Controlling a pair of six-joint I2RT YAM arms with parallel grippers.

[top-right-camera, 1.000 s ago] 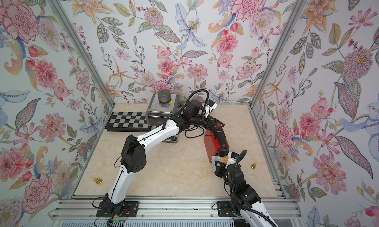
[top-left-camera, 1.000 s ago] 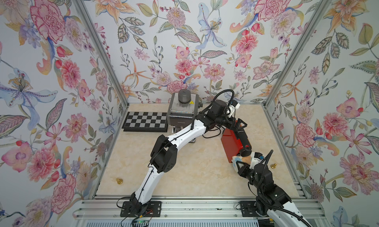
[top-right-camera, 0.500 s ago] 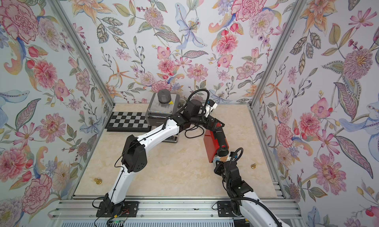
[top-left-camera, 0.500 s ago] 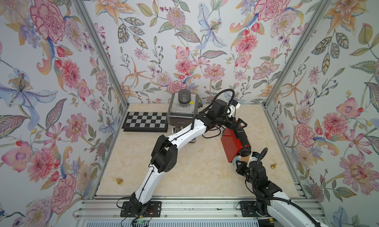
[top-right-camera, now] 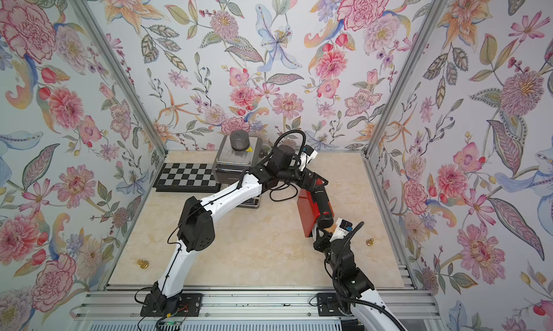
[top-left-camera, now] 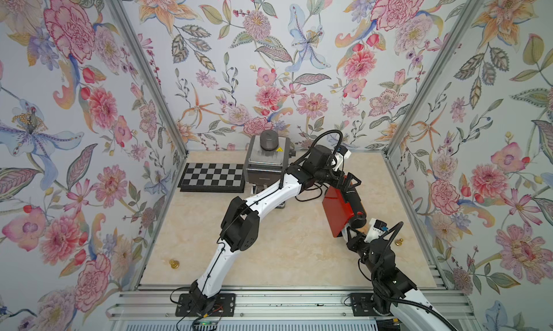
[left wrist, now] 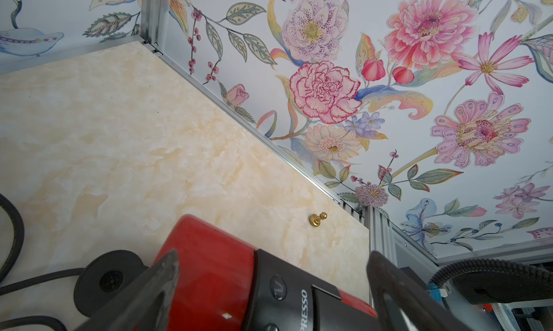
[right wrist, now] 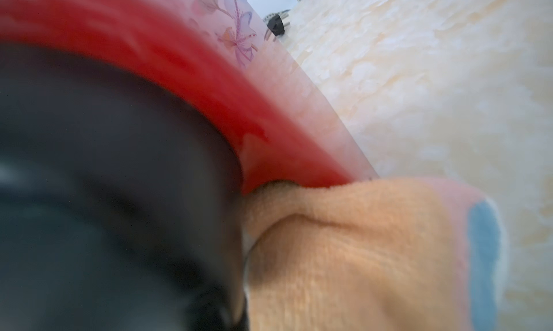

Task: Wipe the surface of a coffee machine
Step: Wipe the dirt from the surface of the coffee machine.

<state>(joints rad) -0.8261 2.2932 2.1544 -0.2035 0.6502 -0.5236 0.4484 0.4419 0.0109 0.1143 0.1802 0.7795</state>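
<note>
floral walls (top-left-camera: 269,45) | beige marble bench (top-left-camera: 269,254) | left pincer (left wrist: 273,254) wide, astride coffee machine (top-left-camera: 336,210) | right pincer (top-left-camera: 354,235) clamping cloth (right wrist: 359,254)

Your worktop (top-left-camera: 284,260) is a pale marbled slab, seen whole in both top views. At its back left a black-and-white chequered board (top-left-camera: 212,177) lies flat. Just beside it, at back centre, stands a steel appliance (top-left-camera: 266,162) with a dark round knob on top. Right of centre stands the red coffee machine (top-left-camera: 335,208), and a black cable (top-left-camera: 309,200) loops on the slab between the two. A brass knob (top-left-camera: 174,264) sits near the front left, and a second brass knob (top-left-camera: 399,242) near the right edge.
</note>
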